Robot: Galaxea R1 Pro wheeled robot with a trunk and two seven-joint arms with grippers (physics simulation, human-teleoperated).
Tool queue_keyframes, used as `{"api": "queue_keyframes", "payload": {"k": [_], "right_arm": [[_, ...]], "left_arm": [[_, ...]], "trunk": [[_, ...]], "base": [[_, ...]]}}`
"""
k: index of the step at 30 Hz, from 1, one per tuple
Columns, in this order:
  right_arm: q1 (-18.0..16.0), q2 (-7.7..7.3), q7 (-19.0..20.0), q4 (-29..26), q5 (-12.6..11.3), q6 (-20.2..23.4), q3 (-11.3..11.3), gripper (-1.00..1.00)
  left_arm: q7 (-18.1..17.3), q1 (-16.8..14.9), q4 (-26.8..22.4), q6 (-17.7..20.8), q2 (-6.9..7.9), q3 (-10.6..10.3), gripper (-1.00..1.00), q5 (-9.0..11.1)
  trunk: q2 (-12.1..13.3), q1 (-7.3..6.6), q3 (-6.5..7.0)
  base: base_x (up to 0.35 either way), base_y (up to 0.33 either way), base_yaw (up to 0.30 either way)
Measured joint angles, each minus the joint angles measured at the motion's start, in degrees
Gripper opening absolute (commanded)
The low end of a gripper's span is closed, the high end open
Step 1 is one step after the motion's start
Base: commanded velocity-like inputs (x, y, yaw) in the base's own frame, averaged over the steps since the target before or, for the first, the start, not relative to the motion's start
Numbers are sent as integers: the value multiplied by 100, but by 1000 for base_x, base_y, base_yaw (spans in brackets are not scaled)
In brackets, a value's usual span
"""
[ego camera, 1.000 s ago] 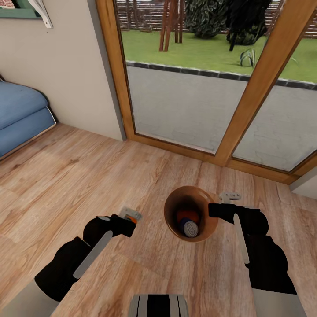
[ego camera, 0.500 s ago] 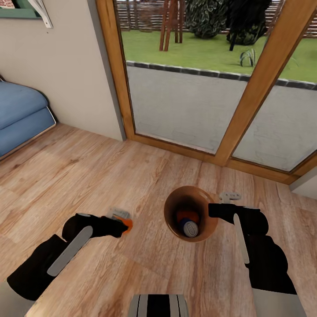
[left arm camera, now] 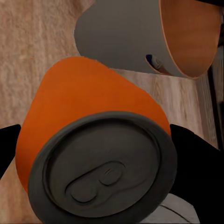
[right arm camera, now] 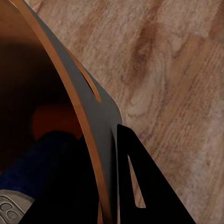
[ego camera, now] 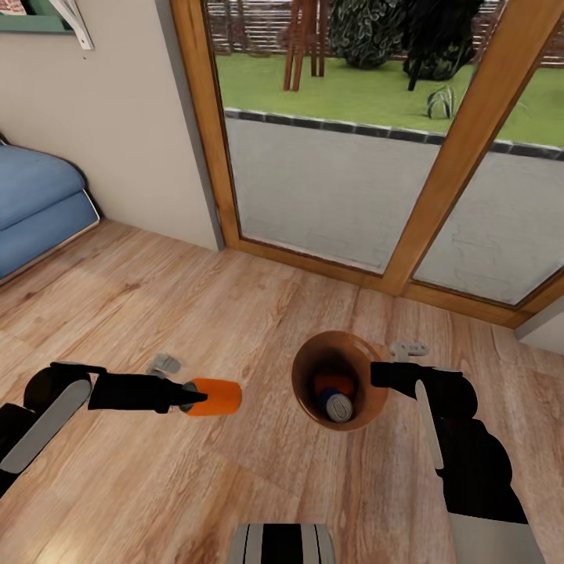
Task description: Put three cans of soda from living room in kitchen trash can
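One orange can of soda (ego camera: 213,396) lies level above the floor, with my left gripper (ego camera: 190,397) shut on it and its free end turned toward the tash can (ego camera: 306,359). The left wrist view looks onto this can's grey top (left arm camera: 102,171), black fingers (left arm camera: 197,161) on both sides, the bin (left arm camera: 126,39) just beyond. The brown bin stands on the wood floor and holds a second orange can (ego camera: 334,381) and the dark blue can (ego camera: 339,406). My right gripper (ego camera: 382,374) is shut on the bin's rim (right arm camera: 70,88), near a handle hole (right arm camera: 89,85).
Wood-framed glass doors (ego camera: 439,196) stand just behind the bin. A blue sofa (ego camera: 35,205) sits at the far left against a beige wall (ego camera: 117,117). Open plank floor (ego camera: 141,298) spreads left of the bin. My base (ego camera: 282,544) shows at the bottom edge.
My left arm has drawn back to the left and stretched out level. The orange can, nearly hidden before, now sticks out sideways toward the bin. Right arm and bin have not moved.
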Motion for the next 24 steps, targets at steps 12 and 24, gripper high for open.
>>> {"api": "queue_keyframes", "payload": {"k": [12, 24], "right_arm": [[0, 0, 0, 0, 3, 0, 2, -100], [0, 0, 0, 2, 0, 0, 1, -100]], "left_arm": [[-2459, 1, -10, 36, 149, 233, -100, 50], [-2730, 3, -10, 44, -493, 559, -100, 612]], "trunk": [[0, 0, 0], [0, 0, 0]], "base": [[0, 0, 0], [0, 0, 0]]}}
